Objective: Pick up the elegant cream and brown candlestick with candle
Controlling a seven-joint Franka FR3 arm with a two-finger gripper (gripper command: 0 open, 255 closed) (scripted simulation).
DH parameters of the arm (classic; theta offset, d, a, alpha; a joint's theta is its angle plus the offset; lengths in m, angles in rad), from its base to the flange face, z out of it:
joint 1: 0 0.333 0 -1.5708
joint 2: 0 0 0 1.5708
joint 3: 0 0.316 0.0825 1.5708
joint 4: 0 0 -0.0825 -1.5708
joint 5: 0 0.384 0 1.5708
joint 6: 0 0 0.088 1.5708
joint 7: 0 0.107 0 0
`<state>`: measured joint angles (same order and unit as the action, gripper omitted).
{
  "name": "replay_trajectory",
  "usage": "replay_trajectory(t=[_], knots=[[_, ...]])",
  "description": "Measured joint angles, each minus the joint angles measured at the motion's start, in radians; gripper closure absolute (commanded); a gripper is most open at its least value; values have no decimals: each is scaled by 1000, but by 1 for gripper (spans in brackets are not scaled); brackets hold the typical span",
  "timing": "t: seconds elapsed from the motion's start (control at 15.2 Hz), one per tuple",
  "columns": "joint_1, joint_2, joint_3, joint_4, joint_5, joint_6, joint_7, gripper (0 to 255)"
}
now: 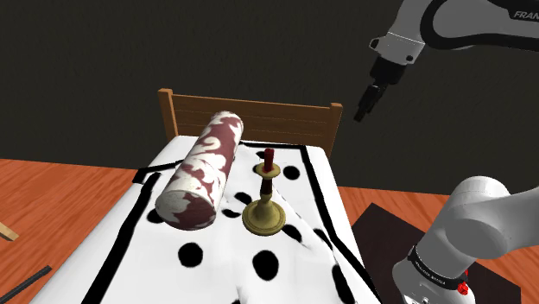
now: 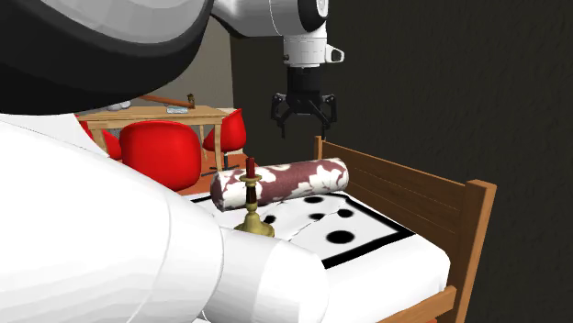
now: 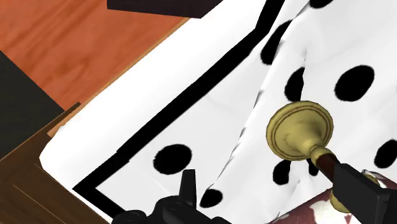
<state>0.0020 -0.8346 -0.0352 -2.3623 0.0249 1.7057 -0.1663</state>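
Shoulder view, left to right.

Left: fat bolster (image 1: 206, 170), dark red with a cream pattern. It lies lengthwise on the bed (image 1: 285, 268), which has a white cover with black dots and border. Wooden headboard (image 1: 259, 117) at the far end.

Middle: candlestick (image 1: 266, 197), dull gold in colour, upright on the wrinkled cover just right of the bolster. Dark red candle (image 1: 269, 158) on top.

Right: pincer (image 1: 361, 114) high above the bed's far right corner, well apart from the candlestick. Fingers spread wide, holding nothing.

Judgement: the stick is stiff, likely bottom-heavy through its broad foot, smooth and possibly slippery. The soft cover gives poor footing, so a nudge may topple it. The candle looks thin and may snap or pull out. Best hold is the narrow stem (image 1: 266, 192) under the drip cup, one finger on either side.
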Motion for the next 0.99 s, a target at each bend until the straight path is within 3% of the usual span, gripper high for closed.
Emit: replay_trajectory(t=[0.46, 0.99], knots=[[34, 129, 86, 47, 33, 43, 70, 0], [75, 400, 219, 186, 52, 114, 187, 0]])
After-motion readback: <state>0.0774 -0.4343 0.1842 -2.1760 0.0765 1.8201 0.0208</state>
